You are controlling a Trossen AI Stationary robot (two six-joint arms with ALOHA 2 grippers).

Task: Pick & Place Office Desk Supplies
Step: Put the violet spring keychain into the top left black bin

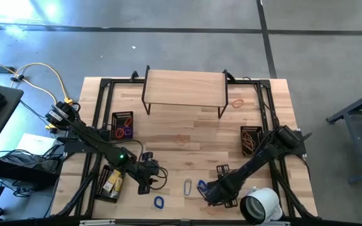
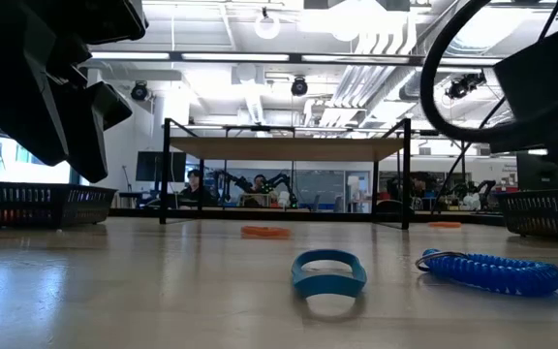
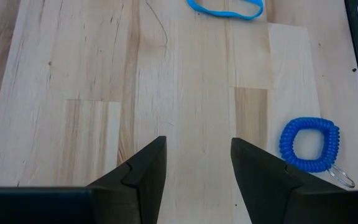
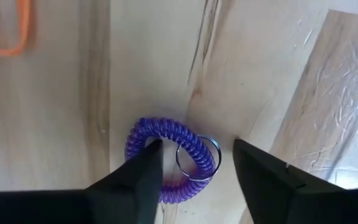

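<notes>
- The right gripper [image 4: 194,171] is low over the near right part of the table [image 1: 187,135], its jaws part open and straddling one side of a purple coil loop [image 4: 169,158]. One finger [image 4: 135,180] overlaps the coil; the other sits outside the metal ring [image 4: 197,158] threaded on it. Nothing is held yet, as far as I can judge.
- Risk: the springy coil may squirm sideways as the jaws close, so they pinch only the thin ring or slide off.
- Risk: a finger resting on the coil may press it into the wood instead of getting beside it, so the lift comes up empty.
- The left gripper [image 3: 197,171] hovers over bare wood at the near left, jaws apart and empty. A blue coil loop [image 3: 309,144] lies just beside it, and a blue band [image 3: 225,9] farther off.
- Risk: the two arms work close together near the front edge; a swing toward a mesh basket [image 1: 251,139] could clip the other arm or the large white tape roll [image 1: 261,204].
- An orange band [image 4: 8,28] lies nearby and could be dragged along.
</notes>
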